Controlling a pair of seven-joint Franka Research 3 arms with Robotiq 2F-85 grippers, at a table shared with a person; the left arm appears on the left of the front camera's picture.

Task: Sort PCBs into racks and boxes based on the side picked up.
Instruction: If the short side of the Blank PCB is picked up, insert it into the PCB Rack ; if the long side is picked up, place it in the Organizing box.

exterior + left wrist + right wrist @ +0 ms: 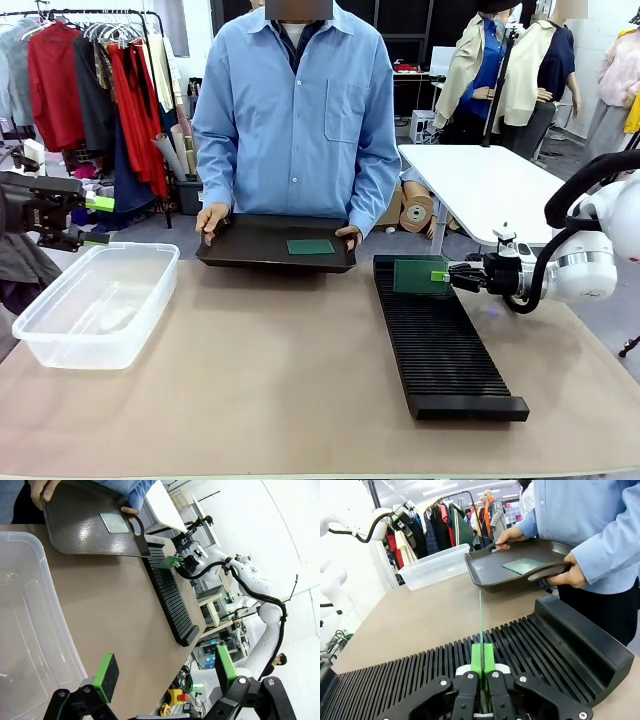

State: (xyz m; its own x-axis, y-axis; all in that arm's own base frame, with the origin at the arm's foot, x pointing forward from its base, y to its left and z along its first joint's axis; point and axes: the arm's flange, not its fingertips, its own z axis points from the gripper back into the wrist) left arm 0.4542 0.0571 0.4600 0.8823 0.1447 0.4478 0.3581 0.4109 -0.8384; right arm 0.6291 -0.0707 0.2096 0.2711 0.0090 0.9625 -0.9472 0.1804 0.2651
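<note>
One upright PCB (pixel 418 275) is seen over the far end of the rack (pixel 440 350). Its green face is turned toward the front camera, and from the right wrist it is reduced to a thin green line, edge-on. A second PCB (pixel 310 246) (a paler green in the front view) is laid flat on the black tray (pixel 250 258), which is gripped at both ends by the person's hands (pixel 211 222). The upright PCB is pinched at its side edge by the right gripper (pixel 441 276), green pads pressed to both faces. The left gripper (pixel 98 221) is held near the clear tub (pixel 95 340), its fingers spread wide with nothing between them. Whether the board's lower edge is seated in a slot cannot be made out. The left arm is cut off at the picture's edge.
</note>
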